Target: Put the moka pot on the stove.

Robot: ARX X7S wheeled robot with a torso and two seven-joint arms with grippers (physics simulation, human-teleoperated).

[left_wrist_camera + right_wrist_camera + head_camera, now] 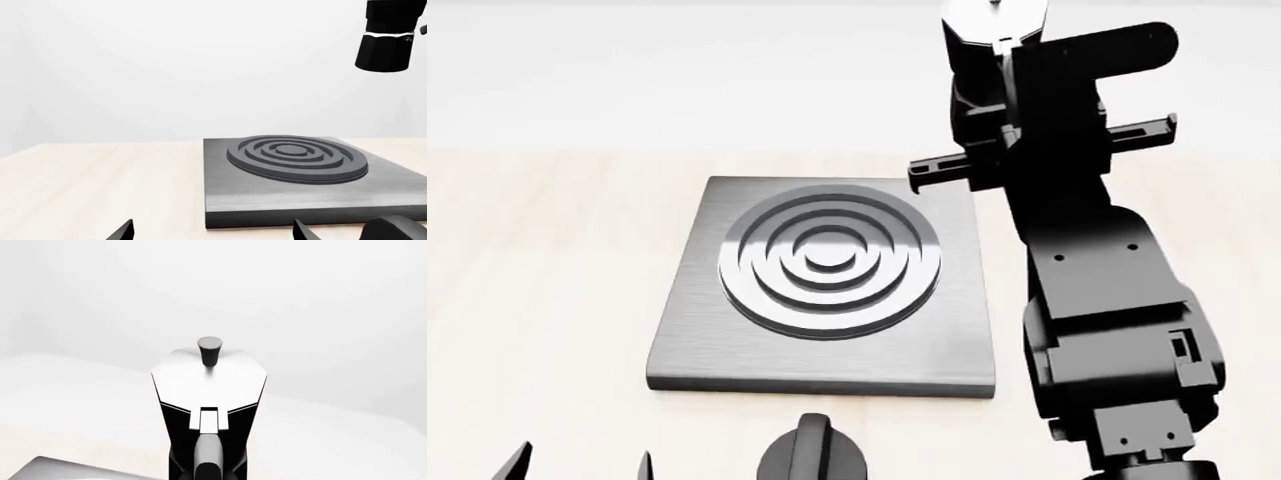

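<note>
The moka pot (209,390), glossy black with a silvery lid and a black knob, hangs in the air, upright. In the right wrist view I see it from its handle (208,462) side. My right gripper (1004,95) is shut on it; its fingers are hidden. The pot (994,30) is high above the far right side of the stove (954,350), a grey square plate with a ring burner (827,262). The left wrist view shows the pot (387,42) well above the stove (300,202). My left gripper (213,235) is open and empty, low near the stove's front left.
A black round knob (814,455) stands on the light wood table (547,260) just in front of the stove; it also shows in the left wrist view (397,229). My right arm (1108,300) reaches along the stove's right side.
</note>
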